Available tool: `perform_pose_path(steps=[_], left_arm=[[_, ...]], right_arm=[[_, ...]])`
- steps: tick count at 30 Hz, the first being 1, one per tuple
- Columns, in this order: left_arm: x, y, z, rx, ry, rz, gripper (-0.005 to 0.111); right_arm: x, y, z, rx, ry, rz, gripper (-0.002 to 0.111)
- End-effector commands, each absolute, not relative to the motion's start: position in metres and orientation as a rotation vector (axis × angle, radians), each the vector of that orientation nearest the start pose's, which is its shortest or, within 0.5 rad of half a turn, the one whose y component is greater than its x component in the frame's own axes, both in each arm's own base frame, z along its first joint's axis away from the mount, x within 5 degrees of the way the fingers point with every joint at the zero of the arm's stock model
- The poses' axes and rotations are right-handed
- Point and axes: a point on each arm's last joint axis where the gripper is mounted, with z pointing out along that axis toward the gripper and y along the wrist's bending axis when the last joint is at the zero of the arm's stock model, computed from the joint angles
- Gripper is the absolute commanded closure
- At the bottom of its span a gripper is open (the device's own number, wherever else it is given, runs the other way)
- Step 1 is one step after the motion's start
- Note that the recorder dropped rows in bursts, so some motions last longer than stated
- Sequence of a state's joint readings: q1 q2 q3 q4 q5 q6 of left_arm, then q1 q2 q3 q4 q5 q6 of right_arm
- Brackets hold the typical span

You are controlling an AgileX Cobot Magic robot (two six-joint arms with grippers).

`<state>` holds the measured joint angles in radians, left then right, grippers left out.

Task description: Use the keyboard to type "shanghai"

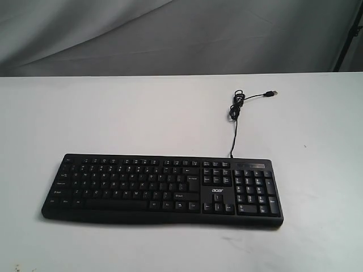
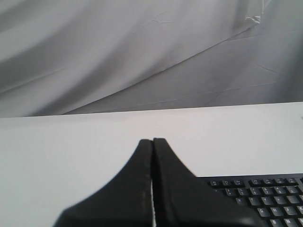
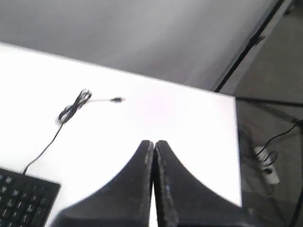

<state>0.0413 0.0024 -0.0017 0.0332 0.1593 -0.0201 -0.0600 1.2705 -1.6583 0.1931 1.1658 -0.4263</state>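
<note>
Keyboard (image 1: 161, 187) sits flat on the table (image 1: 113, 113), left gripper (image 2: 152, 142) and right gripper (image 3: 154, 143) both pinched shut on nothing above that table, so I'd tap S straight down with one closed tip.

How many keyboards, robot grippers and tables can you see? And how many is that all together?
keyboard: 1
grippers: 2 (left gripper, right gripper, both shut)
table: 1
Total: 4

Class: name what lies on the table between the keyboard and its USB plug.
Only its thin black cable, bundled near the plug, on bare table; exterior view.
</note>
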Motion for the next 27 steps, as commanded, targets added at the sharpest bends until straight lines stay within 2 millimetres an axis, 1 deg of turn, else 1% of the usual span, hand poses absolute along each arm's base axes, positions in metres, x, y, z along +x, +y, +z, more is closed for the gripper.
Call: perform_pose_path(steps=[1, 2, 3, 4, 5, 6, 7, 8, 9, 10, 12, 13, 14, 17, 19, 20, 21, 23, 25, 26, 27], left_arm=[[0.056, 0.002, 0.199, -0.029, 1.637, 0.032, 0.107], [0.056, 0.002, 0.199, -0.029, 1.637, 0.032, 0.107], [0.056, 0.002, 0.199, -0.029, 1.637, 0.032, 0.107], [0.056, 0.002, 0.199, -0.029, 1.637, 0.032, 0.107], [0.056, 0.002, 0.199, -0.029, 1.637, 0.032, 0.107], [0.056, 0.002, 0.199, -0.029, 1.637, 0.032, 0.107], [0.056, 0.002, 0.199, -0.029, 1.637, 0.032, 0.107], [0.056, 0.002, 0.199, -0.029, 1.637, 0.032, 0.107], [0.056, 0.002, 0.199, -0.029, 1.637, 0.032, 0.107], [0.056, 0.002, 0.199, -0.029, 1.637, 0.032, 0.107], [0.056, 0.002, 0.199, -0.029, 1.637, 0.032, 0.107], [0.056, 0.002, 0.199, -0.029, 1.637, 0.032, 0.107], [0.056, 0.002, 0.199, -0.029, 1.637, 0.032, 0.107], [0.056, 0.002, 0.199, -0.029, 1.637, 0.032, 0.107], [0.056, 0.002, 0.199, -0.029, 1.637, 0.032, 0.107], [0.056, 0.002, 0.199, -0.029, 1.637, 0.032, 0.107], [0.056, 0.002, 0.199, -0.029, 1.637, 0.032, 0.107], [0.056, 0.002, 0.199, -0.029, 1.637, 0.032, 0.107], [0.056, 0.002, 0.199, -0.029, 1.637, 0.032, 0.107], [0.056, 0.002, 0.199, -0.029, 1.637, 0.032, 0.107], [0.056, 0.002, 0.199, -0.029, 1.637, 0.032, 0.107]], right_arm=[[0.301, 0.011, 0.409, -0.580, 2.438, 0.193, 0.108], [0.313, 0.017, 0.388, -0.640, 2.475, 0.269, 0.108], [0.328, 0.040, 0.341, -0.821, 2.508, 0.469, 0.108], [0.339, 0.070, 0.307, -0.933, 2.450, 0.540, 0.108], [0.344, 0.087, 0.293, -0.989, 2.409, 0.533, 0.108], [0.348, 0.114, 0.277, -1.038, 2.371, 0.509, 0.108], [0.349, 0.142, 0.266, -1.097, 2.329, 0.490, 0.108], [0.349, 0.181, 0.257, -1.200, 2.264, 0.470, 0.108], [0.346, 0.203, 0.255, -1.270, 2.230, 0.471, 0.108], [0.344, 0.235, 0.257, -1.341, 2.186, 0.464, 0.108], [0.342, 0.278, 0.265, -1.379, 2.143, 0.436, 0.108], [0.338, 0.305, 0.273, -1.394, 2.108, 0.423, 0.108], [0.330, 0.333, 0.273, -1.490, 2.067, 0.391, 0.108], [0.309, 0.371, 0.259, -1.645, 1.997, 0.386, 0.108], [0.287, 0.403, 0.246, -1.719, 1.862, 0.404, 0.108], [0.279, 0.412, 0.245, -1.729, 1.822, 0.407, 0.108], [0.275, 0.420, 0.240, -1.737, 1.796, 0.399, 0.108], [0.269, 0.428, 0.231, -1.745, 1.790, 0.425, 0.108], [0.263, 0.434, 0.216, -1.780, 1.823, 0.478, 0.108], [0.261, 0.437, 0.200, -1.806, 1.856, 0.513, 0.108], [0.262, 0.438, 0.194, -1.810, 1.864, 0.514, 0.108]])
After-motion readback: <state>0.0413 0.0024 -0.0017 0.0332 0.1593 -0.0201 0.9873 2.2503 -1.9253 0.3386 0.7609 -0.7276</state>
